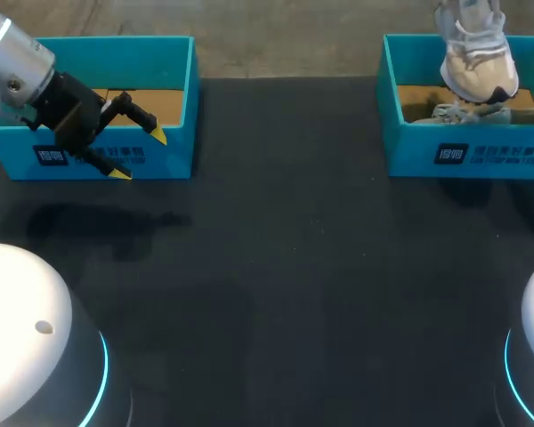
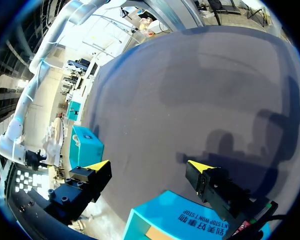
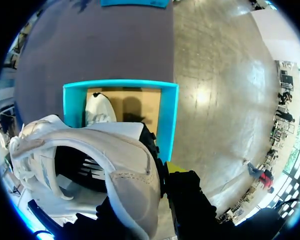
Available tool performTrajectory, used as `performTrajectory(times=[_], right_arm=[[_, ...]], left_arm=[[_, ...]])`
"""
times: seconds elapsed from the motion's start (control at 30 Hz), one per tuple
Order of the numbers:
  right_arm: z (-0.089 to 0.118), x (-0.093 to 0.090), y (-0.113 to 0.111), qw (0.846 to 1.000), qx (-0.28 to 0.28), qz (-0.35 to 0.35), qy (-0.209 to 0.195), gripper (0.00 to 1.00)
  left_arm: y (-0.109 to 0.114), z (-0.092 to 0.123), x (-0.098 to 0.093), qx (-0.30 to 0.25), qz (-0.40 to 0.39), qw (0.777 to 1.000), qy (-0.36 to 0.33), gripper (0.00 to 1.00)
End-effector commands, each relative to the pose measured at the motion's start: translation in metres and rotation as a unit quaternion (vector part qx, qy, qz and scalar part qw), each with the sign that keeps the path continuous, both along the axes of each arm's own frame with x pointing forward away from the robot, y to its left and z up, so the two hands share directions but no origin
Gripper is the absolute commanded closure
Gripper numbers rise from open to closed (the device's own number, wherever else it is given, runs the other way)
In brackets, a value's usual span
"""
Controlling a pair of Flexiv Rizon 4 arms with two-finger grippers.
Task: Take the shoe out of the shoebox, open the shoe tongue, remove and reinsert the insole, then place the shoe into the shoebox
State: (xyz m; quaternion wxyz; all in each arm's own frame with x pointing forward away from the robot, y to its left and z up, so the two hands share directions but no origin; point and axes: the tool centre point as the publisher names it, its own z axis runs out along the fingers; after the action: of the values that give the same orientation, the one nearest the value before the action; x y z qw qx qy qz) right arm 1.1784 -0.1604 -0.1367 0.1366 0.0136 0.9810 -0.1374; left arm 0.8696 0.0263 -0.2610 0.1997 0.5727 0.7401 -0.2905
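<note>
**Op:** What does head cam give u that the wrist cams don't?

**Me:** The whole layout. Dark table (image 1: pixel 285 267) w/ two teal boxes at the far edge, left shoebox (image 1: pixel 173 107) and right shoebox (image 1: pixel 392 116), well apart. My left arm (image 1: pixel 18 71) comes in from the left and hangs over the left shoebox's front wall. The shoe (image 1: pixel 476 58) hangs in the air above the right shoebox. A second shoe (image 1: pixel 481 113) lies inside, by the front wall. My right pincer is out of that view.

**Op:** So what's the right pincer's grip?

**Me:** Only the rt wrist cam tells it. My right pincer (image 3: pixel 161 160) is clenched on the shoe's heel collar: one finger inside the opening, the yellow-tipped one outside, the white rim pinched between. It points down at a slant. Under it are the right shoebox's brown floor and the second shoe.

**Op:** Left side?

**Me:** Per left wrist cam, my left pincer (image 2: pixel 150 165) is released, w/ fingers spread wide and nothing between them. Bare table lies ahead, and a corner of the left shoebox sits just under the fingers. Far across the table, that cam alone shows my right arm (image 2: pixel 25 100) reaching down w/ the shoe beside the right shoebox.
</note>
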Motion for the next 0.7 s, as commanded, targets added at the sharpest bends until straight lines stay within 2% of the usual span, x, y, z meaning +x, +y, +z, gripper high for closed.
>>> performTrajectory(times=[0.03,0.2,0.3,0.33,0.47,0.6,0.7], right_arm=[[0.0,0.014,-0.008,1.0,-0.001,-0.004,0.001,1.0],[-0.002,0.026,-0.022,0.999,0.01,-0.033,0.008,1.0],[-0.003,0.028,-0.027,0.999,0.001,-0.048,0.01,1.0],[-0.001,0.027,-0.039,0.997,0.007,-0.082,0.013,1.0],[0.001,0.025,-0.056,0.988,0.007,-0.153,0.016,1.0],[0.004,0.021,-0.069,0.969,0.011,-0.246,0.019,1.0],[0.004,0.011,-0.083,0.941,0.012,-0.339,0.005,1.0]], left_arm=[[0.0,0.0,0.0,0.002,0.0,1.0,-0.001,0.0],[0.0,0.0,0.0,0.002,0.0,1.0,-0.001,0.0],[0.0,0.0,0.0,0.002,0.0,1.0,-0.001,0.0],[0.0,0.0,0.0,0.002,0.0,1.0,-0.001,0.0],[0.0,0.0,0.0,0.002,0.0,1.0,-0.001,0.0],[0.0,0.0,0.0,0.002,0.0,1.0,-0.001,0.0],[0.0,0.0,0.0,0.002,0.0,1.0,-0.001,0.0]])
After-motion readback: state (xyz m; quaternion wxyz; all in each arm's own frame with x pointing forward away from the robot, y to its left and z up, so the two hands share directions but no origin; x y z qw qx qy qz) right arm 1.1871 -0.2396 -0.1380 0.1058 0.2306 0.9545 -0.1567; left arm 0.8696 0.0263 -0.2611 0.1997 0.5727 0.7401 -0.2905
